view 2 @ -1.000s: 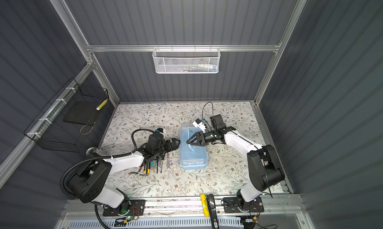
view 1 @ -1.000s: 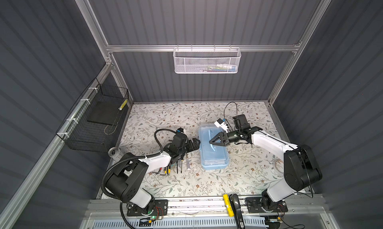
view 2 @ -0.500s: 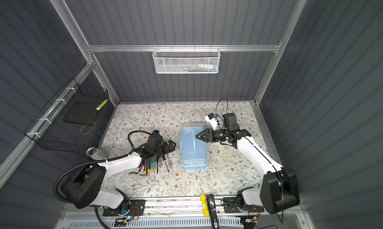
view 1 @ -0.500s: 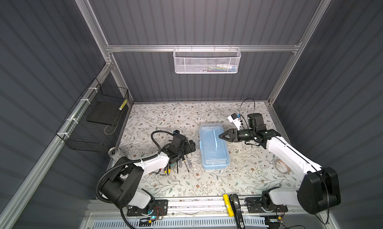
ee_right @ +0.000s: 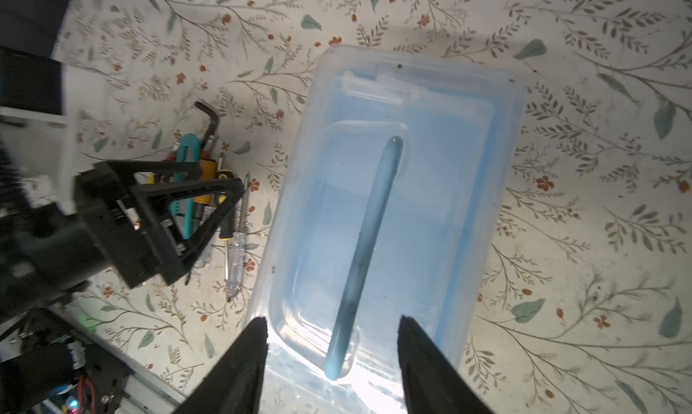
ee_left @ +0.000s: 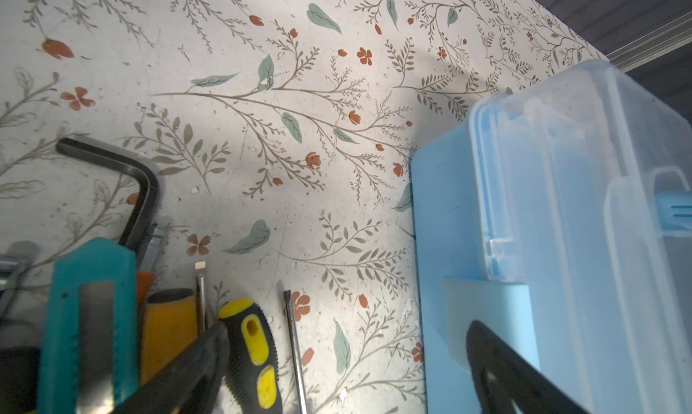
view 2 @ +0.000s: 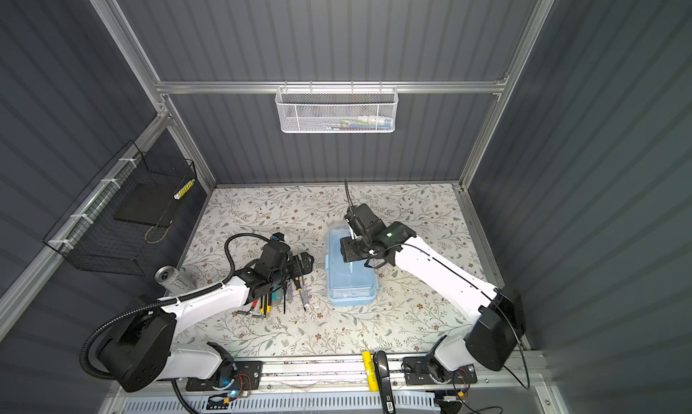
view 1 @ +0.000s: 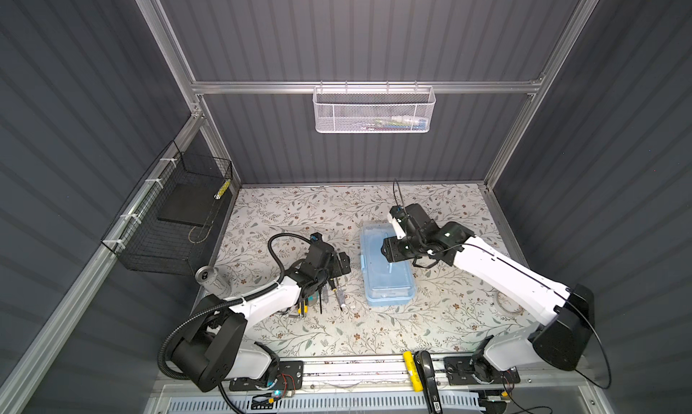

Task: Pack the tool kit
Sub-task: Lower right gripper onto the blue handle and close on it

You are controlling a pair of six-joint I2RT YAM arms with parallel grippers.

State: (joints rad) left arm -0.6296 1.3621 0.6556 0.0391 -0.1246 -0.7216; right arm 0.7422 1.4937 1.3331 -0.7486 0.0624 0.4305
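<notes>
Grey ribbed walls [view 1: 337,37] close in a floral tabletop [view 1: 430,318], and above its middle the right pincer [ee_right: 331,320] hangs pointing down, jaws parted and gripping nothing. Half a second ago it stood over the right edge of the tool kit box [view 1: 387,281]. Now it is back over the clear lid [ee_right: 430,168], straddling from above one end of the blue handle [ee_right: 370,225] that lies flat along the lid. The left pincer [ee_left: 346,326] has hardly shifted: spread wide and empty, it sits low just beside the box's left side, over the loose tools [view 1: 322,296]. The box itself has not moved; it lies lengthwise between the far and near edges, lid shut. So nothing is packed yet. My reading is that the right arm is lining up on the handle or lid, since the box must be opened before any tool goes in. The right wrist view alone shows the handle's end centred under the jaws, which the arm largely covers in both top views. The left wrist view alone shows the latch [ee_left: 486,311] on the box's side just behind one jaw. It also shows the hex key [ee_left: 142,183], teal utility knife [ee_left: 90,318] and yellow-and-black screwdriver [ee_left: 251,348] lying close together on the tabletop. Only the top views take in the white mesh basket [view 2: 335,110] and black wire basket [view 2: 123,225] on the walls.
</notes>
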